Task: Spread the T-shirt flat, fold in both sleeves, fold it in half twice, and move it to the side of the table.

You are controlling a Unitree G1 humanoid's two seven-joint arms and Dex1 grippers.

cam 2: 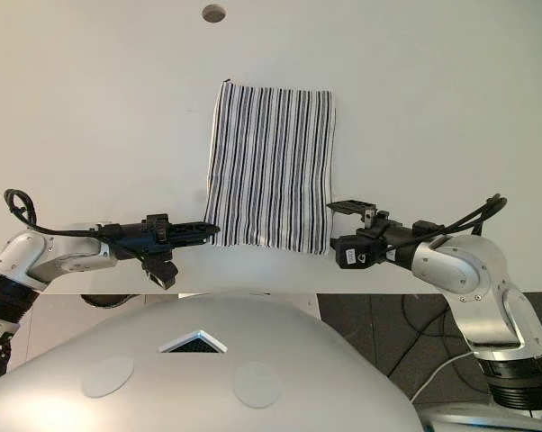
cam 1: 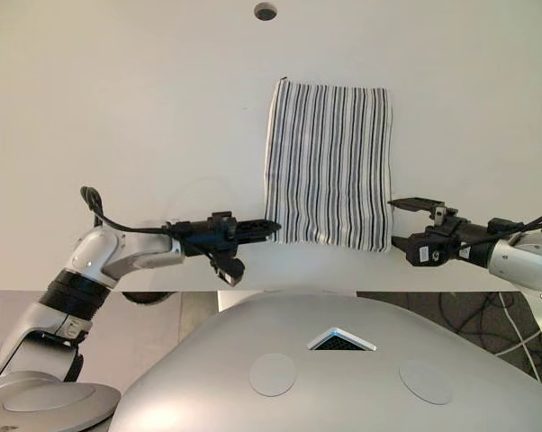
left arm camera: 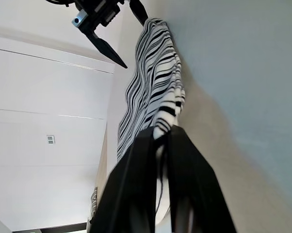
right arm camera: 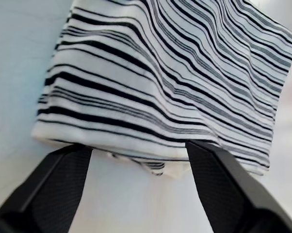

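Note:
The black-and-white striped T-shirt (cam 1: pixel 329 162) lies folded into a tall rectangle on the white table (cam 1: pixel 118 108), its short edge towards me. My left gripper (cam 1: pixel 271 227) is at the near left corner, and in the left wrist view its fingers (left arm camera: pixel 136 174) are shut on a pinch of the fabric (left arm camera: pixel 158 97). My right gripper (cam 1: pixel 395 223) stands open just off the near right corner. In the right wrist view its two fingers (right arm camera: pixel 63 179) are spread wide, with the shirt's near edge (right arm camera: pixel 175 82) just ahead of them.
A small round grey cap (cam 1: pixel 266 11) is set in the table at the far middle. Bare tabletop spreads to the left and right of the shirt. The table's front edge (cam 1: pixel 163 290) runs just under both grippers. Cables (cam 1: pixel 487 315) lie on the floor at the right.

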